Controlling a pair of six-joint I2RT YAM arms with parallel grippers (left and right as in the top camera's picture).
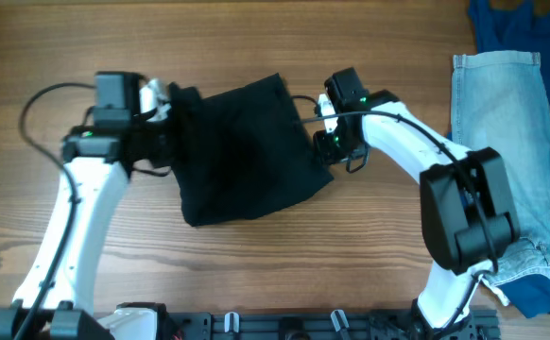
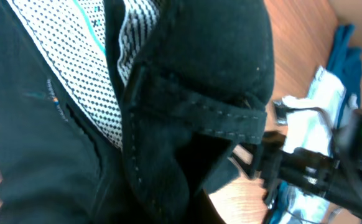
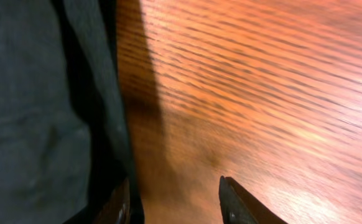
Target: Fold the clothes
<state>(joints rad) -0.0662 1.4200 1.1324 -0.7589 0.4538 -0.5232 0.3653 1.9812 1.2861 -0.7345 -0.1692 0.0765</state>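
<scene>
The black garment (image 1: pixel 247 151) lies in a folded heap at the table's middle. My left gripper (image 1: pixel 168 118) is at its upper left edge, shut on the fabric. In the left wrist view the black cloth (image 2: pixel 199 56) fills most of the frame and hides the fingers. Its pale dotted lining patch (image 2: pixel 75 68) shows at the upper left. My right gripper (image 1: pixel 324 142) is at the garment's right edge. In the right wrist view its fingers (image 3: pixel 175 199) are apart over bare wood, with the left finger against the garment's edge (image 3: pixel 32 112).
Light blue jeans (image 1: pixel 511 132) lie along the table's right side, with a bright blue cloth (image 1: pixel 521 24) at the far right corner. The wooden table (image 1: pixel 256 47) shows around the garment. The right arm (image 2: pixel 318 162) appears in the left wrist view.
</scene>
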